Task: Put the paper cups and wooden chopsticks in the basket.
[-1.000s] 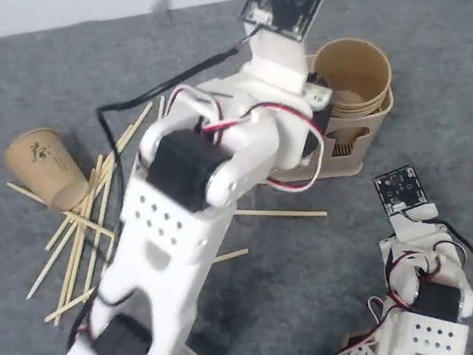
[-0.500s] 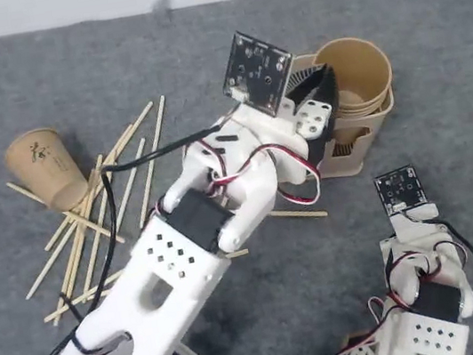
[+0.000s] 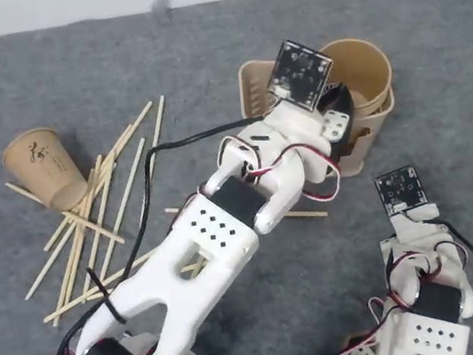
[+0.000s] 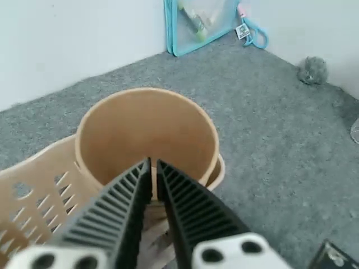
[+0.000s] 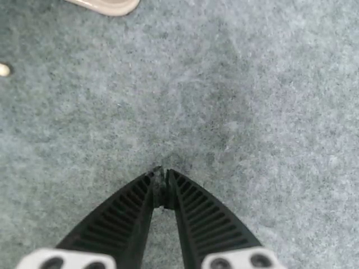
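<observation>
A tan slotted basket [image 3: 249,76] stands at the back right with stacked paper cups [image 3: 361,68] upright in its right end. My left gripper [image 3: 342,105] hovers at the near rim of those cups. In the left wrist view it [image 4: 152,163] is shut with nothing between its fingers, just over the top cup [image 4: 146,126] and the basket [image 4: 33,188]. Another paper cup [image 3: 42,168] lies on its side at the far left. Wooden chopsticks [image 3: 91,227] are scattered beside it. My right gripper [image 5: 162,171] is shut over bare carpet at the front right.
A single chopstick [image 3: 303,214] lies on the grey carpet between the left arm and the right arm's wrist [image 3: 401,192]. A blue pouch [image 4: 205,19] leans on the wall behind the basket. A chopstick tip [image 5: 4,69] shows at the edge of the right wrist view.
The left arm has come down and stretched out to the right, bringing its gripper to the rim of the cups in the basket. The right arm has not moved.
</observation>
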Motion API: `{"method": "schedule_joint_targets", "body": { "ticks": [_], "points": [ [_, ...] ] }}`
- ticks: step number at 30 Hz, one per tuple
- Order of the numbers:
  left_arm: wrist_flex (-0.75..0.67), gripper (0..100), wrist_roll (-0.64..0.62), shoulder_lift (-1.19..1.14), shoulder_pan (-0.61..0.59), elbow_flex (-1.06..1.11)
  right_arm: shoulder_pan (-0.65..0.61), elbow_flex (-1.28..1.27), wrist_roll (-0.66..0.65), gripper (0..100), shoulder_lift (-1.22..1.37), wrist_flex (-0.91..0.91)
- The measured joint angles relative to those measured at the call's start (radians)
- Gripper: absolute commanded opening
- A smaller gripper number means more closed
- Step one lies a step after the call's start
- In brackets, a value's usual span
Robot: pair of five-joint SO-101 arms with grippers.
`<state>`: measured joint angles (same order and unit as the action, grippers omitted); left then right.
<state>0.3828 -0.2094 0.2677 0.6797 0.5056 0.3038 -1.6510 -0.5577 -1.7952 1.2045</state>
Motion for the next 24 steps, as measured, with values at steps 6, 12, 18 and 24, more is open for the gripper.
{"method": "schedule_joint_targets", "body": {
  "ticks": [6, 12, 18, 24],
  "points": [
    [-0.023, 1, 0.000, 0.014, 0.002, 0.057, 0.000, 0.000, 0.000, 0.8, 0.000, 0.000],
    [-0.023, 1, 0.002, 0.015, 0.002, 0.058, 0.000, 0.000, 0.000, 0.8, 0.000, 0.000],
    [-0.011, 1, -0.002, 0.066, -0.038, 0.023, 0.000, 0.000, 0.000, 0.8, 0.000, 0.000],
    [0.037, 1, -0.006, 0.376, -0.275, 0.021, 0.000, 0.000, 0.000, 0.8, 0.000, 0.000]
  ]
}}
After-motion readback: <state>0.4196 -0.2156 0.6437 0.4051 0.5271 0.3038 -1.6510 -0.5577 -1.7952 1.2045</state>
